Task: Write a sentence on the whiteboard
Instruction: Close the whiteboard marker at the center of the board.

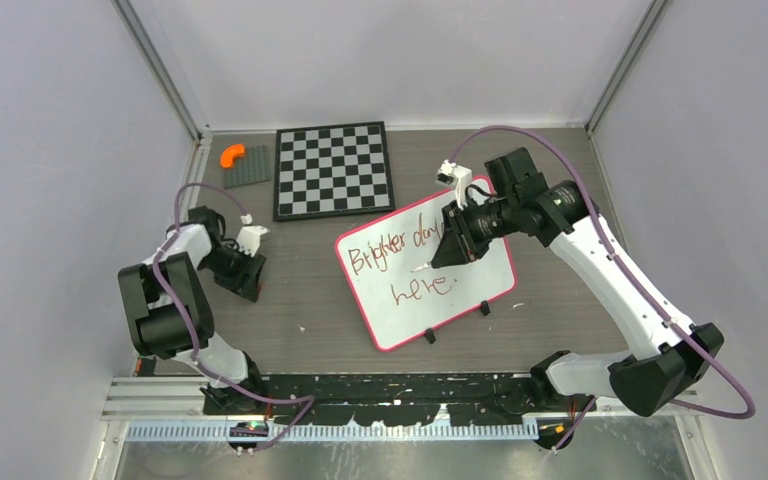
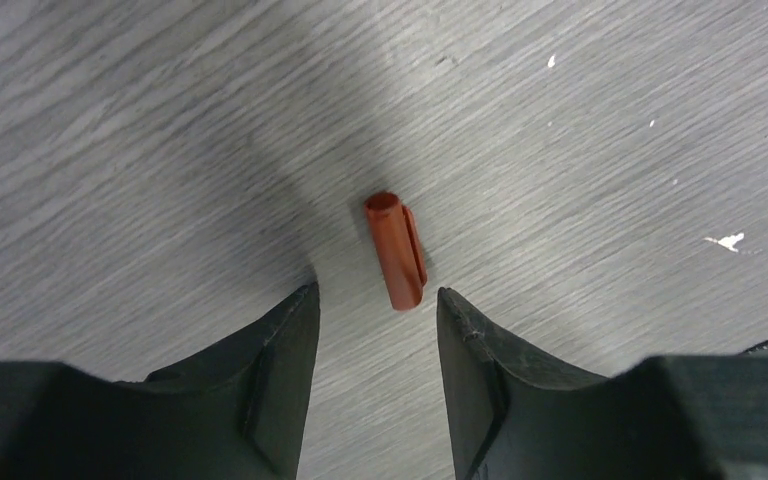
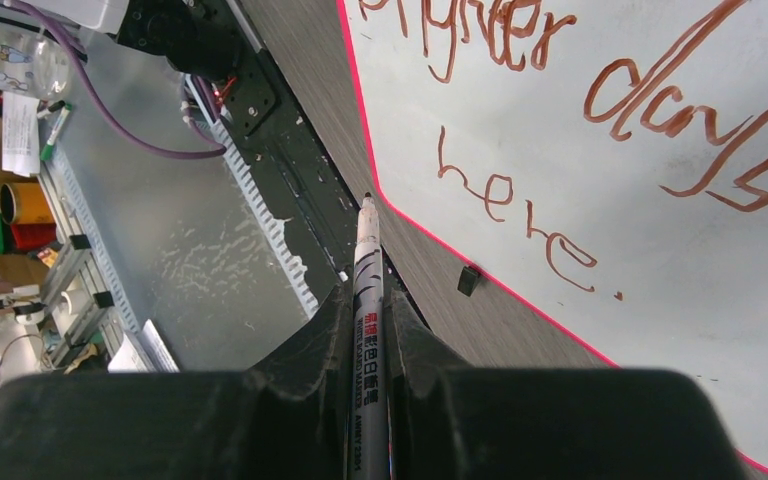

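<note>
Right wrist view: right fingers clamped marker; sentence looked finished on whiteboard. Left fingers stood apart short of red cap; next, straddle and pinch it.

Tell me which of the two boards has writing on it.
The whiteboard with the pink-red rim, under the right gripper; the checkered board bears none.

In the top view the right gripper covers the end of the first line of the sentence — past the second word's start nothing reads; in the right wrist view the whiteboard runs off the top and right edges, clipping the upper words; the marker has its lower barrel hidden between the fingers, its print too small to read.
</note>
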You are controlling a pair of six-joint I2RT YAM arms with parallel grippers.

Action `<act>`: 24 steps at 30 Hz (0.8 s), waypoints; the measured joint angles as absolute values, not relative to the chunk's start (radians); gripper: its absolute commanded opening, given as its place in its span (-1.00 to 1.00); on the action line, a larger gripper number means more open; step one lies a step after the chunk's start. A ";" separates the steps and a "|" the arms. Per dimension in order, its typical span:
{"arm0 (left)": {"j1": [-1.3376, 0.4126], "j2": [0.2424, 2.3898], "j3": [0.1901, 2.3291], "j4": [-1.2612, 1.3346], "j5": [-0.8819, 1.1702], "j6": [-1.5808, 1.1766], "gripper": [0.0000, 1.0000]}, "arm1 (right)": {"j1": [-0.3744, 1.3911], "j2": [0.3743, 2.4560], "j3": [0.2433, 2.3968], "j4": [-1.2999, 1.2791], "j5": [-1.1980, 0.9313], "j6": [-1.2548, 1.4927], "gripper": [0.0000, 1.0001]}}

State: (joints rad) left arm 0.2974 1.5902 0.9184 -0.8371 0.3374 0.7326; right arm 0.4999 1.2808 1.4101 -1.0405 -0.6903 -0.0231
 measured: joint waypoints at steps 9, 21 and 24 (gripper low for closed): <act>0.178 1.547 0.860 -0.745 0.197 0.712 -0.40 | 0.495 1.297 1.416 -1.041 -0.676 -0.023 -0.99; 0.136 1.526 0.878 -0.782 0.240 0.677 -1.00 | 0.492 1.303 1.419 -1.041 -0.651 -0.023 -0.99; 0.132 1.513 0.928 -0.855 0.290 0.662 -1.00 | 0.487 1.305 1.428 -1.042 -0.647 -0.023 -0.99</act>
State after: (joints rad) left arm 0.1322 1.5131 0.9276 -0.8555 0.2901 0.6617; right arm 0.4866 1.3052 1.4281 -1.0416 -0.6472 -0.0231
